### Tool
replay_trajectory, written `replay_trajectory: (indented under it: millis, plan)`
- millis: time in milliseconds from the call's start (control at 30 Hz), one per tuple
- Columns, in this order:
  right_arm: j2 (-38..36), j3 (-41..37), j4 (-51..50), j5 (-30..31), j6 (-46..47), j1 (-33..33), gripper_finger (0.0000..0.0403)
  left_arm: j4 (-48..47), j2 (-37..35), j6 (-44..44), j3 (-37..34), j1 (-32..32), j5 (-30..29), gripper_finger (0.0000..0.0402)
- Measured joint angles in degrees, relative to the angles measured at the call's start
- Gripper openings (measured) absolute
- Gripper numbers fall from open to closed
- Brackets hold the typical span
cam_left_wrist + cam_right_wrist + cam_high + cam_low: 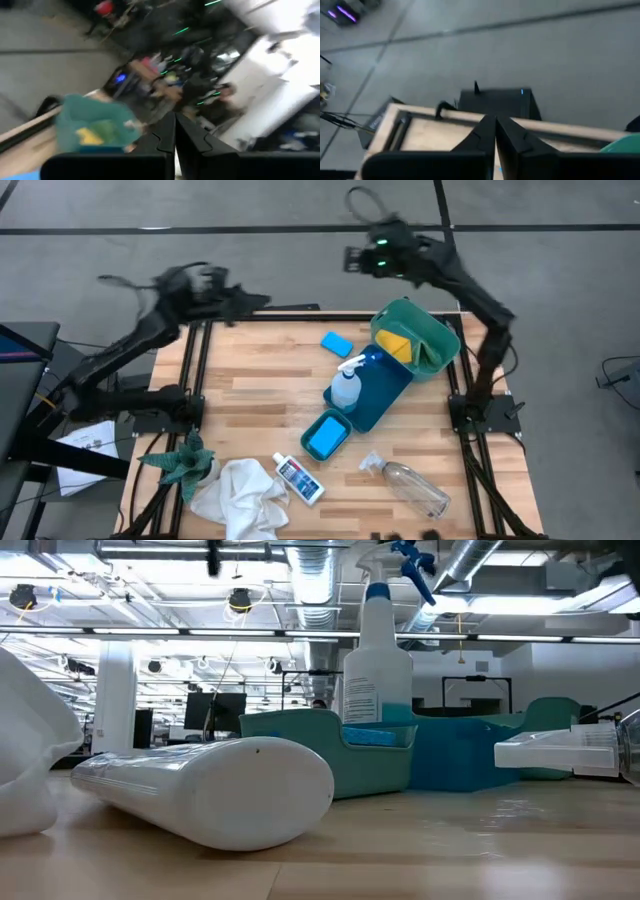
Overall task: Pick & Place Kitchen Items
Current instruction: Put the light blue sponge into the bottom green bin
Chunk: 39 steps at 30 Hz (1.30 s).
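Spray bottle stands mid-table, touching the tray; sponge behind it; bin right of that, pad inside; container in front holds another sponge; cloth, small bottle, clear bottle along the front edge.

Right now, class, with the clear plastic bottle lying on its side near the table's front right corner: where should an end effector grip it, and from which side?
Grip the clear plastic bottle across its round mid-body, coming straight down from above. It lies flat and diagonal, so the fingers should probably straddle it crosswise to its long axis; the narrow neck toward the blue tray offers less to hold.
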Motion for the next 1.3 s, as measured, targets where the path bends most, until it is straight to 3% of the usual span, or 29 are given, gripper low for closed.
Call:
replay_trajectory:
  millis: [267, 433, 600, 733, 967, 1167, 1300]
  plan:
    - [-12.4, 0.0, -2.6, 7.7, -2.1, 3.4, 0.0003, 15.0, 26.3, 3.6, 0.0, -3.0, -0.9, 0.0]
    - [-16.1, -0.1, -5.0, 9.8, -2.1, 6.3, 0.0001, 17.4, 40.8, 7.6, 2.3, -2.9, -4.5, 0.0]
    - [-17.5, -0.1, -6.3, 11.9, -2.1, 8.2, 0.0001, 8.5, 51.5, 17.3, 11.4, -3.8, -7.2, 0.0]
    - [-17.5, -0.1, -6.8, 12.0, -2.1, 8.5, 0.0001, -4.6, 57.7, 29.7, 23.5, -4.3, -11.9, 0.0]
    - [-17.4, -0.1, -8.2, 11.9, -2.1, 9.1, 0.0001, -27.0, 69.7, 41.5, 43.4, -4.4, -12.7, 0.0]
    - [-17.4, -0.1, -9.1, 11.8, -2.1, 10.4, 0.0001, -39.4, 75.7, 51.6, 51.3, -5.1, -12.1, 0.0]
    - [-17.4, -0.1, -9.4, 11.8, -2.1, 10.7, 0.0001, -42.3, 76.3, 56.2, 52.9, -5.6, -12.1, 0.0]
